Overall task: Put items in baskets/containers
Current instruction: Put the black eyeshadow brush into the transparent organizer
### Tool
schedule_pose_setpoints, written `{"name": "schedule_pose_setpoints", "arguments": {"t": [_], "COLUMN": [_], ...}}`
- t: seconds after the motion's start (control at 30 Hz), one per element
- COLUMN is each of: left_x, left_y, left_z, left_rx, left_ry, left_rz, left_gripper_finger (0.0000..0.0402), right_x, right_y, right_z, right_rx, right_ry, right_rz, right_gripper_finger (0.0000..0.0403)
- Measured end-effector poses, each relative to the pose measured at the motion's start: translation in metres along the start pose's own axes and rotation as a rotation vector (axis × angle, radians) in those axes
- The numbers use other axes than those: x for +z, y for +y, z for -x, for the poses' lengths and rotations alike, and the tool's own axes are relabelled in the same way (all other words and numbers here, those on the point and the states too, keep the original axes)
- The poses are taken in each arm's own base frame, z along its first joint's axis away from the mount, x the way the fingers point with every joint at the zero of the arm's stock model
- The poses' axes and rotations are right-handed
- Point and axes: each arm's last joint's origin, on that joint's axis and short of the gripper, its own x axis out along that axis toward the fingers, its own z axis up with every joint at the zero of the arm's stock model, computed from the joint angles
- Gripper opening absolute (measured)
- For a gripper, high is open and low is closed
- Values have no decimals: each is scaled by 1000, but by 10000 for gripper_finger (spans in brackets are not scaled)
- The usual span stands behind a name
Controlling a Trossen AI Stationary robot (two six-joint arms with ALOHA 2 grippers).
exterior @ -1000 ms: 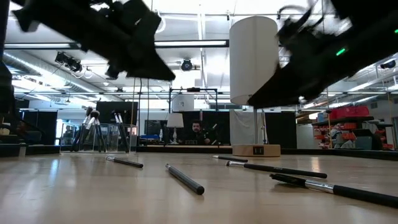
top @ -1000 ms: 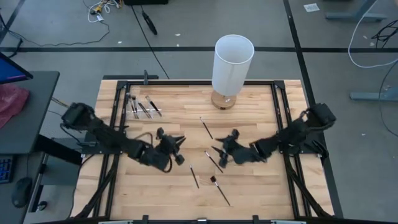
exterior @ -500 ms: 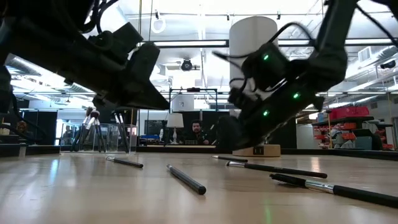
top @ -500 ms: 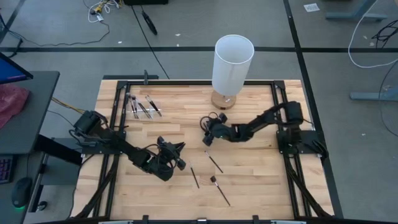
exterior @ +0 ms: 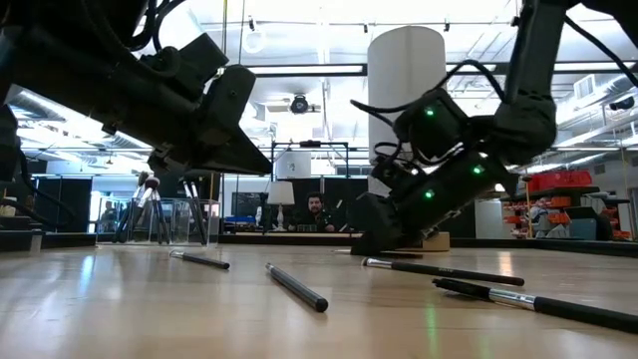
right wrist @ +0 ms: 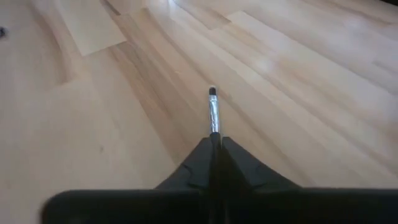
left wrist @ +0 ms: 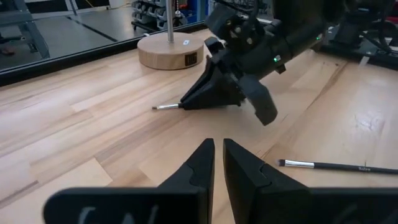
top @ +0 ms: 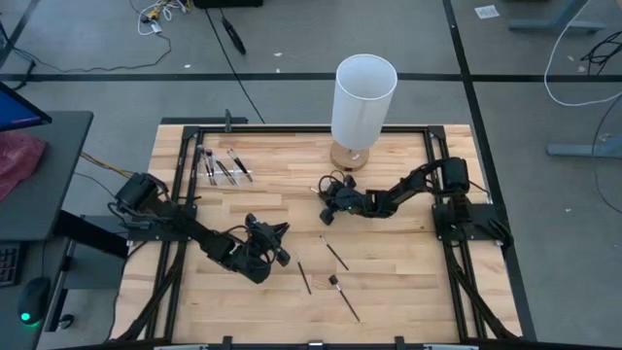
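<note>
Two arms are over your table. Your right gripper [top: 326,204] is down on the wood near the lamp base [top: 349,157], its fingers pinched together on a makeup brush [right wrist: 214,112] — only the silver ferrule and small tip stick out past them; the handle is hidden. Your left gripper [top: 279,243] hangs near the table's middle, fingers nearly closed with a thin gap, holding nothing. Three loose brushes [top: 340,294] lie between the arms, toward the near edge. More brushes [top: 219,165] sit in the far-left corner — you can make out a clear container's walls around them.
</note>
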Motion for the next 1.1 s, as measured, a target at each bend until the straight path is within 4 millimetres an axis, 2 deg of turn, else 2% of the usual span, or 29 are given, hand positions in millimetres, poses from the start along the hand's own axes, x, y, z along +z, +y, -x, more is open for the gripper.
{"name": "schedule_pose_setpoints", "arguments": {"t": [0.1,0.27,0.5,0.77,0.9,1.1], "left_x": [0,0,1,4,6,10], "left_y": [0,0,-1,-6,-7,-11], "left_z": [0,0,0,0,0,0], "left_rx": [0,-1,-6,-58,-68,-118], "left_ry": [0,1,-1,4,-6,-7], "left_rz": [1,6,17,-20,-34,-53], "left_gripper_finger": [34,34,34,34,35,35], "right_x": [-7,-19,-31,-27,-23,-22], "right_y": [1,7,23,43,51,61], "right_z": [6,16,44,90,112,127], "right_rx": [31,75,128,301,349,373], "right_ry": [-23,-42,-7,-6,-74,-139], "right_rz": [-9,-17,27,90,89,98], "right_gripper_finger": [11,11,6,6,6,6]}}
